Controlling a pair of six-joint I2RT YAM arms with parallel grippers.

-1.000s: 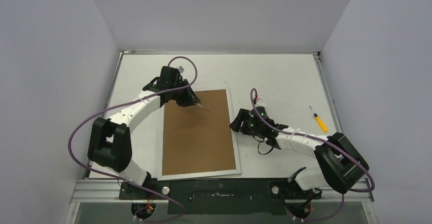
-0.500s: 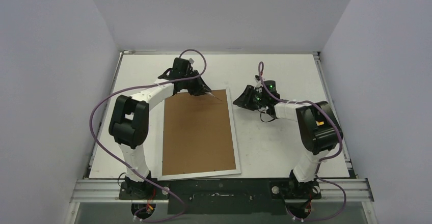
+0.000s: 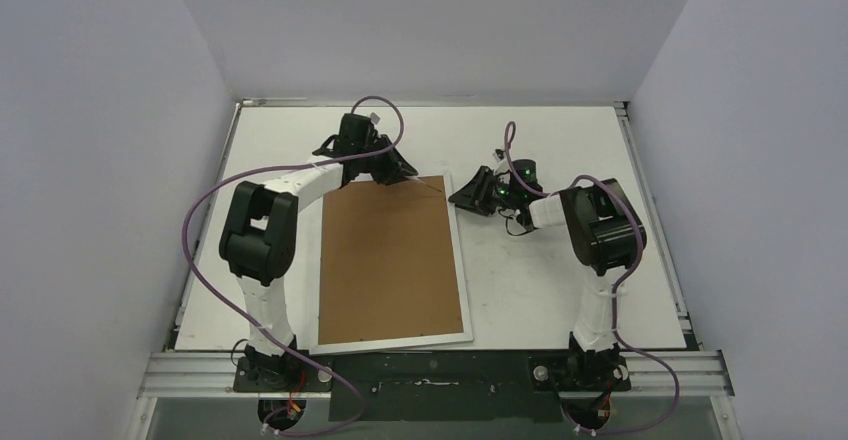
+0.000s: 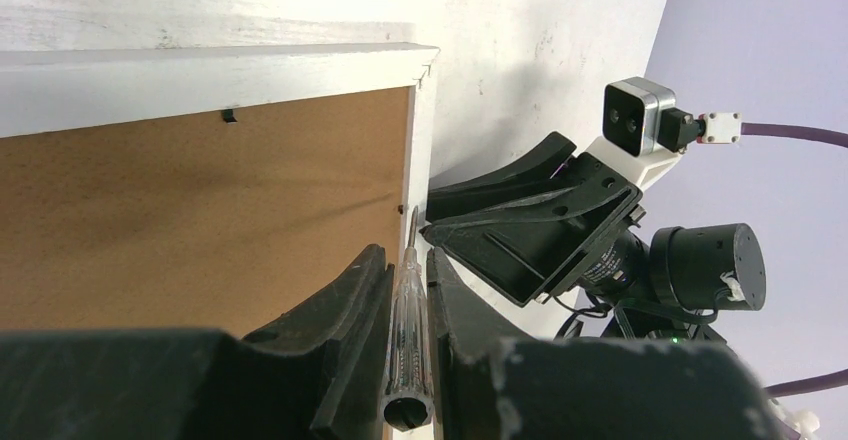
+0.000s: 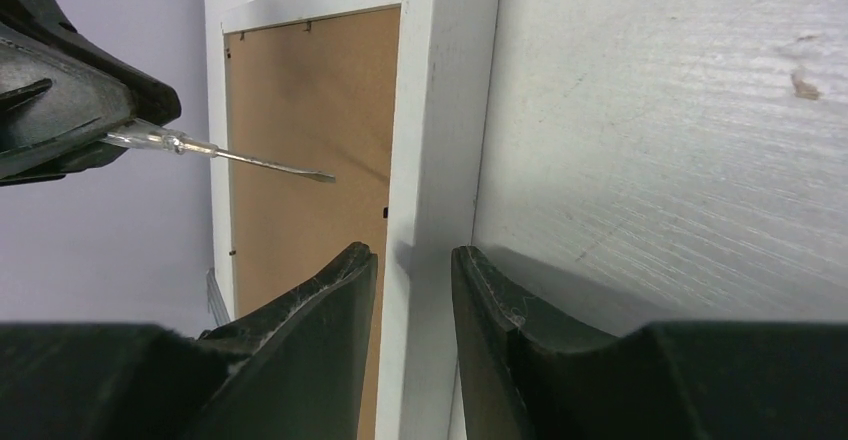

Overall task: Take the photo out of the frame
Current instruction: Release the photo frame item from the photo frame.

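Note:
The frame (image 3: 461,280) lies face down, brown back up, inside a narrow white border (image 5: 440,110). The photo is hidden beneath the backing. My left gripper (image 3: 405,175) is shut on a clear-handled screwdriver (image 4: 408,330). Its blade (image 5: 270,165) hovers over the backing, close to the frame's far right corner (image 4: 425,55). My right gripper (image 5: 413,255) straddles the right border by that corner (image 3: 458,198). One finger sits over the brown back and the other on the table side, the jaws still part open around the border.
Small black tabs (image 4: 229,115) hold the backing along the frame's inner edge. The right gripper's body (image 4: 520,230) sits close beside the screwdriver tip. White tabletop (image 3: 560,140) stretches to the right and far side, with grey walls around it.
Both arms swung toward the frame's far right corner. The left carried the screwdriver with it. The right gripper's jaws narrowed around the frame's right border.

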